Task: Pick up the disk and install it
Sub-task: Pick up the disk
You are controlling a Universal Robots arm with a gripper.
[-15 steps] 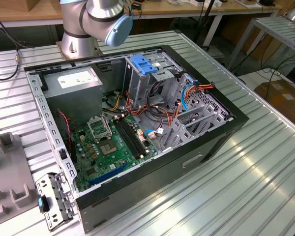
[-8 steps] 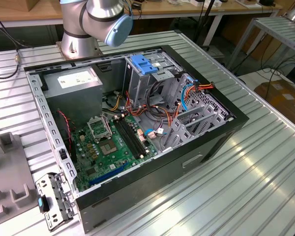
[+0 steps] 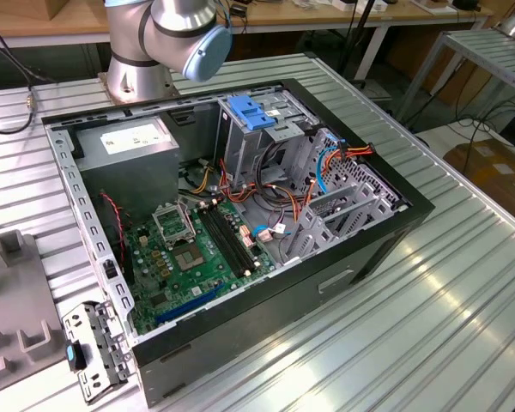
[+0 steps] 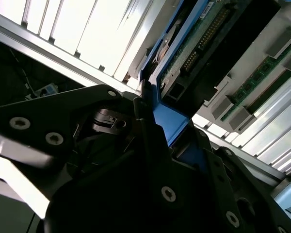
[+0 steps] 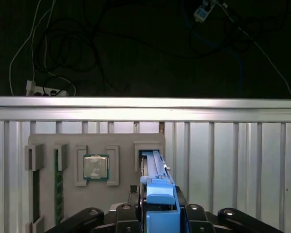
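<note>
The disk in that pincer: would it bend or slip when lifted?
Probably stiff: the disk shows a straight body. Its smooth blue rail might slip in the pincer. The bare circuit board looks fragile.

Your disk point(image 5: 154, 165) standing on edge, blue side rail point(image 5: 161, 199) toward the wrist, clamped in the tool point(image 5: 160, 209), far end at the grey holder's point(image 5: 121, 141) slot, green circuit board point(image 4: 196, 41) exposed

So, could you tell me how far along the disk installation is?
Done: the gripper is at the disk and appears closed on its blue rail, in both wrist views. In hand: the disk, its far end at a slot of the grey holder; I cannot tell whether it is lifted clear. Left: the install, since the disk is not yet in the open computer case.
</note>
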